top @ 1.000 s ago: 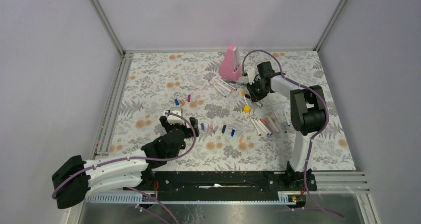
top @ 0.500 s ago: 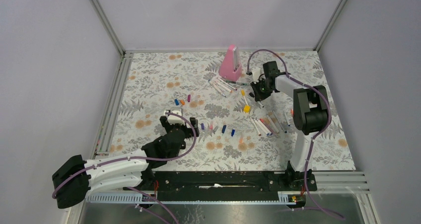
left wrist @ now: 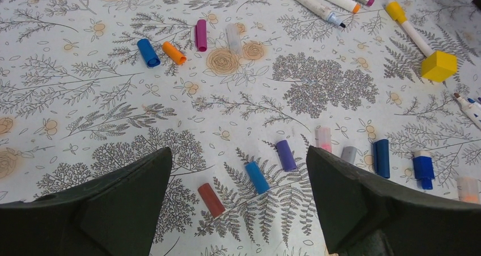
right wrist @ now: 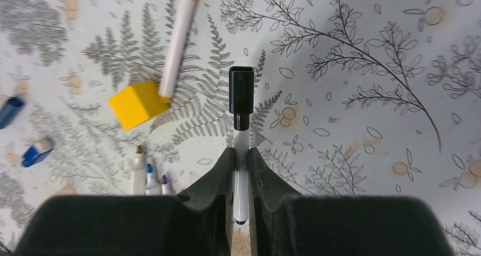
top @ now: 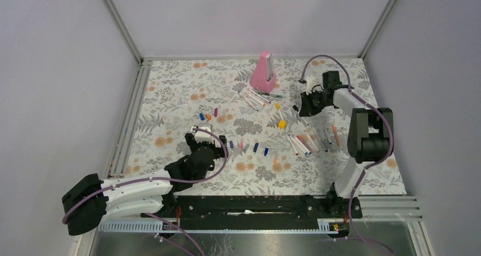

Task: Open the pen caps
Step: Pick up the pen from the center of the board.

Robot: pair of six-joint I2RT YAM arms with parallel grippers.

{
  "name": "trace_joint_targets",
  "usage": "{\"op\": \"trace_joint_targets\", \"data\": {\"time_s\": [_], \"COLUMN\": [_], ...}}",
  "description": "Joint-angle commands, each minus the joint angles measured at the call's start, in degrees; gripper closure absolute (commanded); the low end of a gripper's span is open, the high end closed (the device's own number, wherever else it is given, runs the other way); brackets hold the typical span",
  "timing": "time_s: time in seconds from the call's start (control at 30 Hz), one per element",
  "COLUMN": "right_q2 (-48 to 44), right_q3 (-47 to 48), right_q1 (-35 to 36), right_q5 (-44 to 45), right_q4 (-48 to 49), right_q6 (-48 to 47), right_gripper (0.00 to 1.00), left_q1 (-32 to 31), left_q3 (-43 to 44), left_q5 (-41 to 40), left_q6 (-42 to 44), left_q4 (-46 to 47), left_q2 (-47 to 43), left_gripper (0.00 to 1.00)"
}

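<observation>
My right gripper (right wrist: 241,154) is shut on a white pen barrel (right wrist: 241,176) whose black cap (right wrist: 241,90) still sits on the end pointing away from the fingers. The top view shows this gripper (top: 306,105) at the back right of the mat, and the pen looks held above the mat. My left gripper (left wrist: 237,156) hangs wide open, holding nothing, over loose pen caps on the mat: red (left wrist: 211,199), blue (left wrist: 257,177) and purple (left wrist: 286,155). More caps lie further off: blue (left wrist: 148,52), orange (left wrist: 173,53), magenta (left wrist: 201,34).
A tall pink wedge (top: 264,72) stands at the back centre with pens (top: 255,99) beside it. A yellow cube (left wrist: 438,66) touches a yellow-capped pen. Several uncapped pens (top: 309,141) lie at the right. Frame walls enclose the floral mat (top: 170,97).
The right gripper has closed on the black-capped pen and swung right with it. The left arm has hardly moved.
</observation>
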Motion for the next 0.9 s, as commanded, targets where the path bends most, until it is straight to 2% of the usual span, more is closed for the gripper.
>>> {"op": "trace_joint_targets", "data": {"time_s": [0.0, 0.33, 0.5, 0.63, 0.87], "right_q2": [-7.57, -18.29, -24.74, -28.22, -30.84], "right_q3": [-1.5, -7.53, -10.92, -13.22, -16.41], "right_q1": [-2.48, -5.38, -5.38, -5.38, -5.39], "right_q5": [-12.32, -28.2, -32.66, -36.08, -41.46], "right_q4": [-0.25, -3.37, -6.6, -7.7, -5.17], "right_q6": [-1.16, -1.8, -3.87, -4.47, -1.29], "right_gripper": [1.0, 1.0, 1.0, 1.0, 1.0], "left_q1": [0.9, 3.37, 3.3, 2.86, 2.67], "left_q3": [3.16, 10.16, 15.68, 18.68, 22.0], "left_q5": [0.71, 3.92, 12.69, 20.14, 28.85], "left_q6": [0.43, -0.49, -5.26, -8.99, -15.44], "left_q4": [1.42, -4.47, -5.13, 1.86, 21.03], "left_q2": [1.74, 7.6, 6.49, 7.05, 16.85], "left_gripper": [0.01, 0.01, 0.01, 0.01, 0.01]}}
